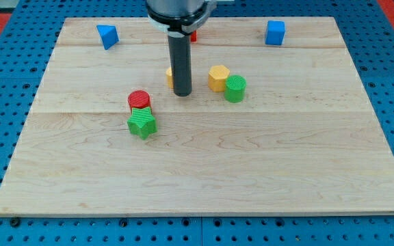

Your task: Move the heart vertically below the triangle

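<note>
A blue triangle (107, 35) sits near the view's top left of the wooden board (204, 171). My tip (182, 93) rests on the board near the middle of the upper half. A yellow block (169, 76) shows as a sliver just left of the rod, touching or nearly touching it; most of it is hidden and its shape cannot be made out. A red block (193, 36) peeks out behind the rod at the top, its shape also hidden. No heart shape is plainly visible.
A yellow hexagon (218, 77) and a green cylinder (235, 89) touch each other right of my tip. A red cylinder (139, 100) and a green star (142, 124) sit together to its lower left. A blue cube (275, 32) is at the top right.
</note>
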You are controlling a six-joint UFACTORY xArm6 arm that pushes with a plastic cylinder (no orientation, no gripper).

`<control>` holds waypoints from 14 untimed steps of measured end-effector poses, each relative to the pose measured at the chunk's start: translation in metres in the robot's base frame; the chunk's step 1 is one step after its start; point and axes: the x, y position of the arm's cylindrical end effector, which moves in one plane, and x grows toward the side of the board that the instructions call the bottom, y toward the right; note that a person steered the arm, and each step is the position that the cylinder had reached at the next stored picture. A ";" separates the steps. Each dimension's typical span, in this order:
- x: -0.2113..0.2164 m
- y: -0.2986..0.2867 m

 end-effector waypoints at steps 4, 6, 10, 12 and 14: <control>-0.051 0.013; -0.051 -0.055; -0.044 -0.076; -0.058 -0.129; -0.028 -0.115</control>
